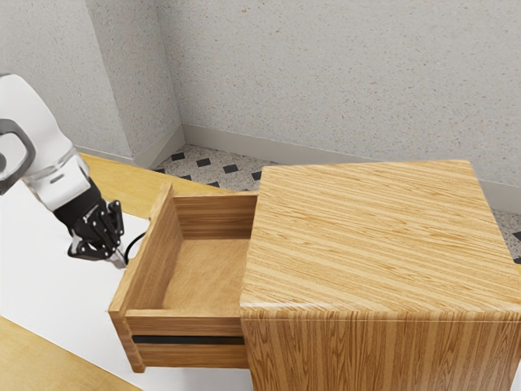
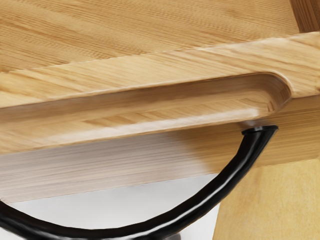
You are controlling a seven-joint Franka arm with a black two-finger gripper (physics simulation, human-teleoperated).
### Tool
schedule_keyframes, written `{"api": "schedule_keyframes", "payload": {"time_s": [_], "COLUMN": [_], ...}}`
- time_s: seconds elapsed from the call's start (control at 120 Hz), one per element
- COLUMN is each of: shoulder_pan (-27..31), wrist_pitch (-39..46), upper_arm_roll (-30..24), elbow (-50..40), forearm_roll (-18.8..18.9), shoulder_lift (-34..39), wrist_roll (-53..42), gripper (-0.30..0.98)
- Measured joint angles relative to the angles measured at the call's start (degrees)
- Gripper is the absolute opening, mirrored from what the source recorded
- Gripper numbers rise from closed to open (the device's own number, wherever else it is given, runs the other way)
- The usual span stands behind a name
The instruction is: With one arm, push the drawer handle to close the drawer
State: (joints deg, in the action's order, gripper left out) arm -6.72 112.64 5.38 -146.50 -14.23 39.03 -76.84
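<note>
The black gripper (image 1: 119,257) is at the outer side of the drawer front, close beside the black curved handle (image 1: 134,243); whether they touch is unclear. Pulled out from the wooden cabinet (image 1: 378,236), the drawer (image 1: 207,273) stands open, and its inside is bare wood. In the wrist view the handle (image 2: 225,187) arcs out below the grooved edge of the drawer front (image 2: 125,111), one end fixed to the wood.
Under the gripper and drawer lies a white sheet (image 1: 49,269) on the yellow wooden table (image 1: 37,356). The cabinet fills much of the exterior view's right side. Behind the table are a speckled wall and a patterned floor.
</note>
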Motion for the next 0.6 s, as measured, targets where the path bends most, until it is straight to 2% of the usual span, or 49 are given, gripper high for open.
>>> {"api": "schedule_keyframes", "payload": {"time_s": [0.6], "shoulder_pan": [0.62], "wrist_pitch": [2.02], "upper_arm_roll": [-5.46], "elbow": [5.19], "forearm_roll": [-4.17], "shoulder_lift": [-8.69], "wrist_roll": [1.07], "gripper": [-0.10]}}
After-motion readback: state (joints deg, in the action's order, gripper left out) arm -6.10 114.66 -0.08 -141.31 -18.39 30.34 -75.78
